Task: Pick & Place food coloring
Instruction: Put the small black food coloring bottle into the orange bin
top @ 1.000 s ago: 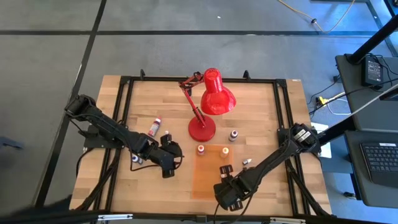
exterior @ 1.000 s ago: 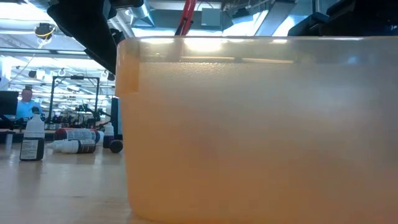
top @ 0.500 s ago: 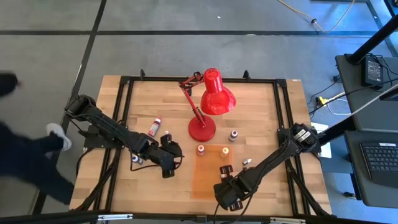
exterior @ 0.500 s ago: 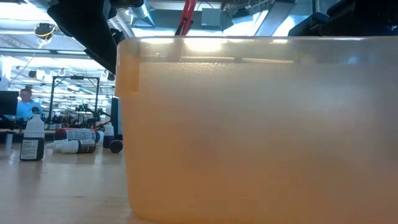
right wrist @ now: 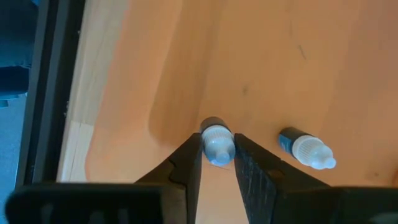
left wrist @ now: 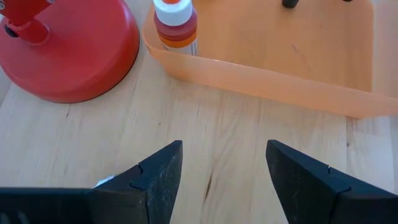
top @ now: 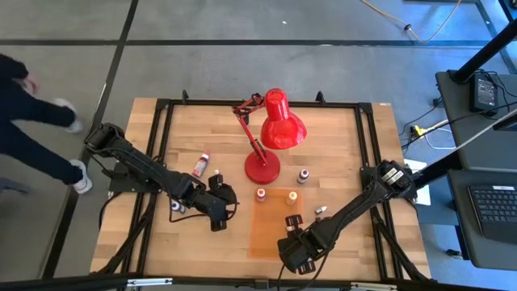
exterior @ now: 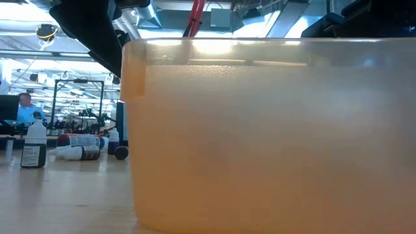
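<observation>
Where the right gripper (right wrist: pixel 217 163) hangs over the orange tray (right wrist: pixel 261 68) near the table's (top: pixel 339 133) front edge, its jaws pinch a small upright bottle (right wrist: pixel 217 144) standing in the tray; a second bottle (right wrist: pixel 306 149) stands upright just beside. The tray wall fills the low view, hiding its contents there. The left gripper (left wrist: pixel 219 171), jaws wide and empty, sits near the tray's left edge. Another bottle (left wrist: pixel 176 23) stands in the tray's far corner beside the red lamp (top: pixel 268 133). More bottles (top: pixel 199 166) are scattered across the table.
</observation>
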